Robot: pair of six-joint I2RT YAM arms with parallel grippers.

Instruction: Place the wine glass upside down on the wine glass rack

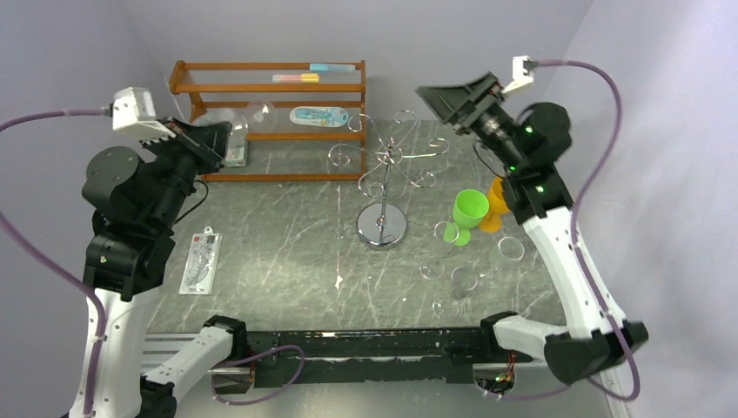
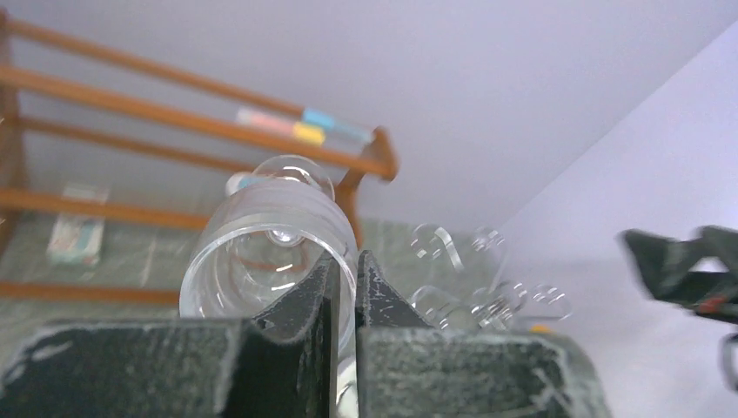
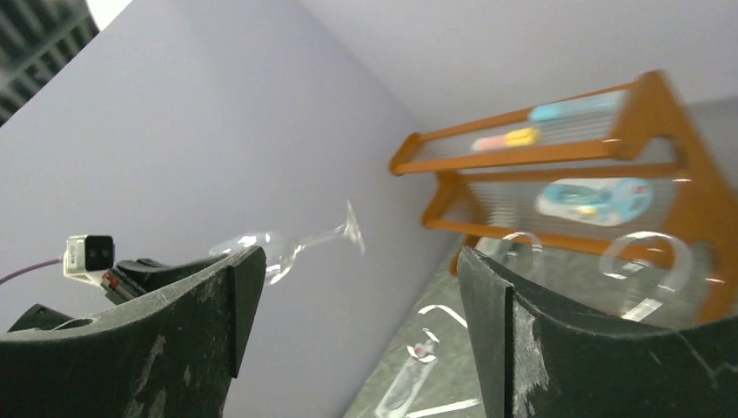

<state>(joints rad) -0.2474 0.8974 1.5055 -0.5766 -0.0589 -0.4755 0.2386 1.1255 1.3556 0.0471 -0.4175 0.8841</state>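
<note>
We see a grey marbled table [image 1: 278, 252] carrying an orange-brown wooden shelf rack [image 1: 270, 87] along its far edge, just behind the left gripper [image 1: 219, 139]. A flat clear packet [image 1: 201, 262] lies well nearer to us than that gripper. The chrome wine glass rack [image 1: 381, 228] stands on its round base between the two grippers, closer to the right gripper [image 1: 439, 97]. Nearer than that gripper we find a green goblet [image 1: 470, 209], an orange one [image 1: 498, 196] just beside it, and several clear glasses [image 1: 463, 279].
</note>
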